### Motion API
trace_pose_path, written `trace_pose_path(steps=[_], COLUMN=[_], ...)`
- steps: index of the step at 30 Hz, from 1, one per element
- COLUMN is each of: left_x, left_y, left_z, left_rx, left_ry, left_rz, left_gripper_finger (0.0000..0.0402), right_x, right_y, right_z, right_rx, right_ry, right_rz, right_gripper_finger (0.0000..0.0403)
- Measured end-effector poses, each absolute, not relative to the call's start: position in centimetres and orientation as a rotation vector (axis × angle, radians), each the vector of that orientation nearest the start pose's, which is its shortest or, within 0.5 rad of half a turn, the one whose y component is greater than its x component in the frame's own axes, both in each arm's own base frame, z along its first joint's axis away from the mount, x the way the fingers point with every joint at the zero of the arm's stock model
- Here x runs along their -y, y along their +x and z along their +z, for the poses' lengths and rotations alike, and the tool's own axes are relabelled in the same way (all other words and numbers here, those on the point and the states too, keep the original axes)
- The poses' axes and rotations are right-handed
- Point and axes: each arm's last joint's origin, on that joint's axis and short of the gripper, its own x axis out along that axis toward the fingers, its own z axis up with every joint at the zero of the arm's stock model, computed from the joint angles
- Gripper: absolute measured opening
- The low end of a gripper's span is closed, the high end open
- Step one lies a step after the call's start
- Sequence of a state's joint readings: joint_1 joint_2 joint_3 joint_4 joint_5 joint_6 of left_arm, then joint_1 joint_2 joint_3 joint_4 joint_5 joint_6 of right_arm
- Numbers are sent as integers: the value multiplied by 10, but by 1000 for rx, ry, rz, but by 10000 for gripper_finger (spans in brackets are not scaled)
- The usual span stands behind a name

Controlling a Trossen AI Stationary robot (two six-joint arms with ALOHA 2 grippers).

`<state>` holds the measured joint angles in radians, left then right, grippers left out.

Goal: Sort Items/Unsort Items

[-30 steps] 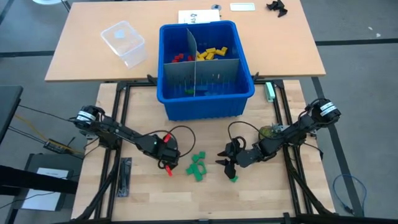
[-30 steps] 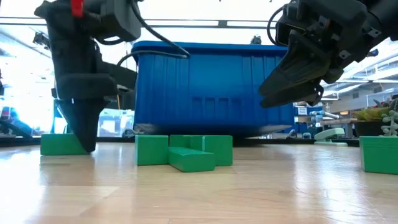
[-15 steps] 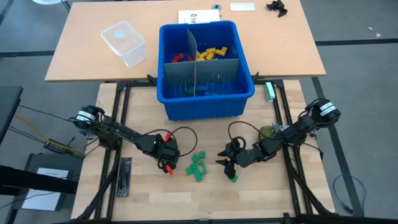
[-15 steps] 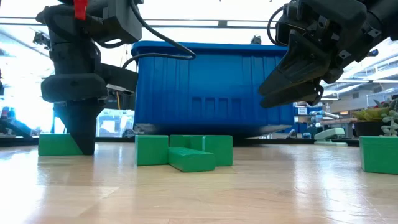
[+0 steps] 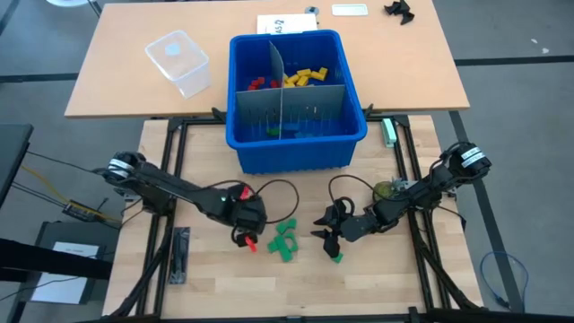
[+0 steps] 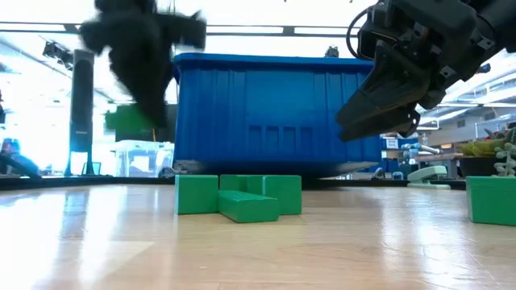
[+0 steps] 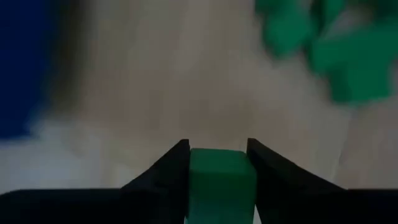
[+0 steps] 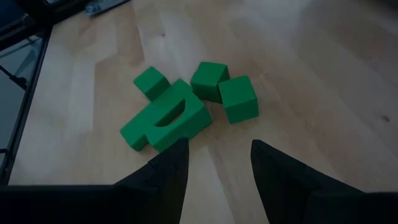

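– Where is the left hand?
– Above the wooden bench, pinching a small green toy block between its fingers.
– And the right hand?
– Fingers spread, empty, hovering near the cluster of green blocks lying on the bench.

bin: large blue bin at bench's far edge; grey divider sheets inside
container: clear plastic tub left of it
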<state>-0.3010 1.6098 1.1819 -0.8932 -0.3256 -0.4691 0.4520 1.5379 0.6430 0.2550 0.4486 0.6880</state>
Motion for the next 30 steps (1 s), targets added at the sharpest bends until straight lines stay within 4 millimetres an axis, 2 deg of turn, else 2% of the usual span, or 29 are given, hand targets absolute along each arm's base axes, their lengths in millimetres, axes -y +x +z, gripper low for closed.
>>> trace_pose_path(steps=[5,8,11,15,20,24,30], left_x=[73,60,37,-7,-68,-111,-139], left_y=[302,303,306,309,308,304,299], left_z=[294,335,367,396,407,400,379], left_rx=[-982,-844,-728,-555,-480,-480,-485], left_ry=[131,190,262,268,232,170,138], left_rz=[363,422,522,631,716,745,819], left_gripper_finger=[139,139,139,139,139,139,145], right_x=[-115,-115,-114,-112,-111,-111,-112], right_y=[263,263,263,265,265,265,263], right_z=[158,158,158,159,158,158,157], right_rx=[-542,-542,-542,-527,-540,-537,-550], right_ry=[390,390,387,382,388,389,410], right_rz=[-192,-191,-193,-211,-208,-209,-209], right_gripper_finger=[174,174,174,174,174,174,174])
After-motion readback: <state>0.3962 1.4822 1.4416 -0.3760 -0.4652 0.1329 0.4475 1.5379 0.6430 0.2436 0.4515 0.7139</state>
